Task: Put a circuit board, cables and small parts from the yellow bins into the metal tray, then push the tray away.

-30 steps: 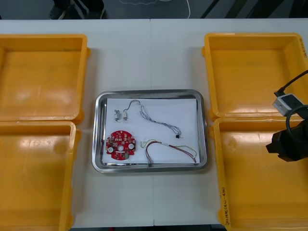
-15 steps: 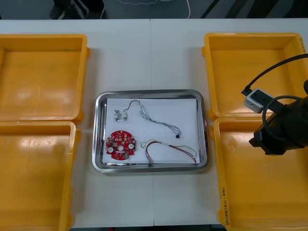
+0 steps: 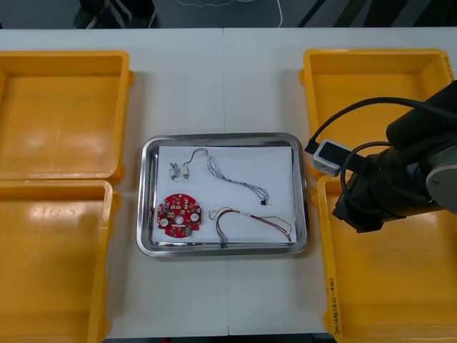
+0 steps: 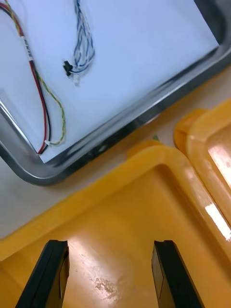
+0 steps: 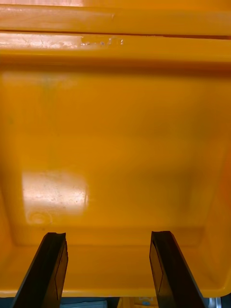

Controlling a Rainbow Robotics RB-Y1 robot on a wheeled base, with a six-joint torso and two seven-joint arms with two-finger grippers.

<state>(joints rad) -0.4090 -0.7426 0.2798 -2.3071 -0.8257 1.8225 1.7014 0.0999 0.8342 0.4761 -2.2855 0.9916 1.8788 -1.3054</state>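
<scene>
**Right pincer open above the near right bin, filled tray just beside it**

A light worktop point(image 3: 227, 71) carries four yellow bins point(image 3: 61, 121), two at each side. The right arm point(image 3: 400, 179) reaches over the near right bin point(image 3: 393, 293), at the corner closest to the tray. The right pincer point(image 4: 109, 246) hangs over that bin's bare floor, its black fingers spread wide with nothing between them.

Just beyond its fingertips, across the bin's wall and a strip of worktop, lies the metal tray point(image 4: 144, 118). The tray is white inside and sits to the robot's left of this pincer.

Within the tray, the round red circuit board point(image 3: 179, 215) sits far to the left of the right pincer, near the tray's edge on the robot's side. The red and yellow cable point(image 4: 43, 96) is the item nearest the pincer. The twisted blue and white cable point(image 4: 83, 45) lies just past it, not touching it. The small metal parts point(image 3: 180, 170) lie farthest from the pincer, beyond the board.

The left pincer point(image 5: 107, 237) hangs released over the bare floor of a yellow bin, fingers apart, holding nothing.
</scene>
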